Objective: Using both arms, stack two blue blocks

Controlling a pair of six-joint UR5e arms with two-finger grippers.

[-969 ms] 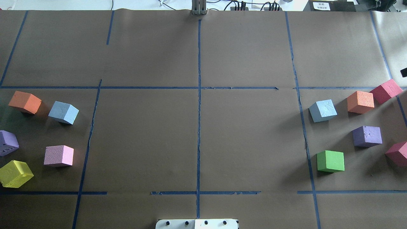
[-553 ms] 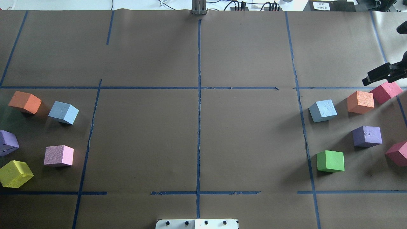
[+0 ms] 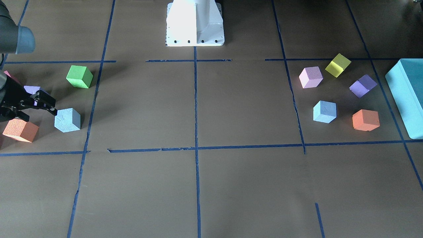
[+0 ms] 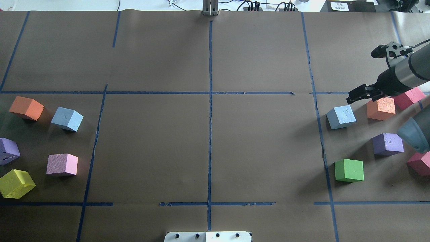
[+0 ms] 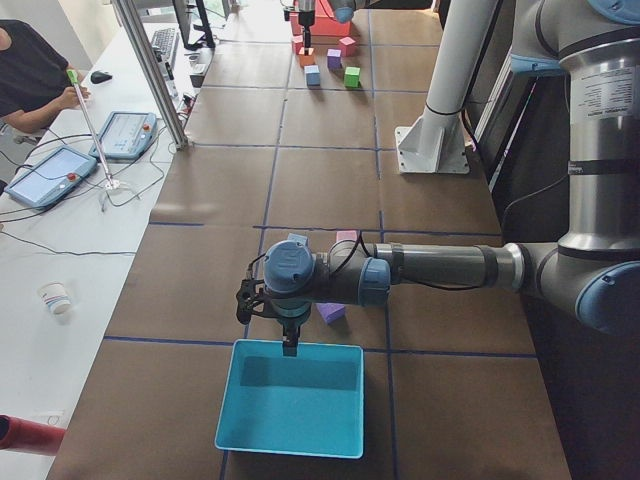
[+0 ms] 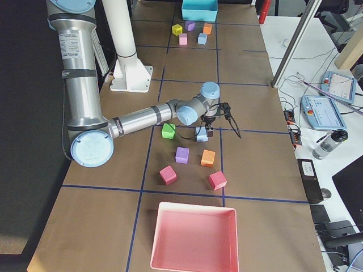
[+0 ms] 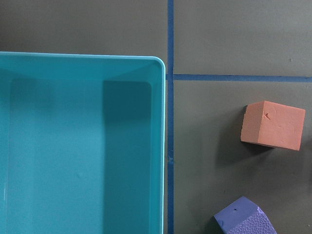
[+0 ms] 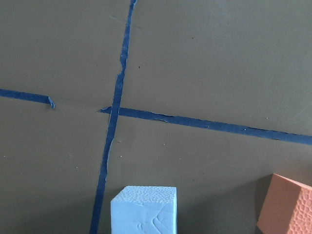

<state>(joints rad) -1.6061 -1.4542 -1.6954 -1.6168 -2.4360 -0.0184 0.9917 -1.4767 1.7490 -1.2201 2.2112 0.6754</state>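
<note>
Blue block [image 4: 341, 116] near hovering right gripper [image 4: 353, 96], jaws spread.

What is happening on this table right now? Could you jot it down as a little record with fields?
Left blue block: on the robot's left side, untouched
Right blue block: on its right side, far from the other; nothing stacked
Right arm: jaws hover close by the right blue block, look open, empty
Left arm: over the teal box; jaws' state unclear
Near the right blue block: orange cube, purple cube, green cube
</note>
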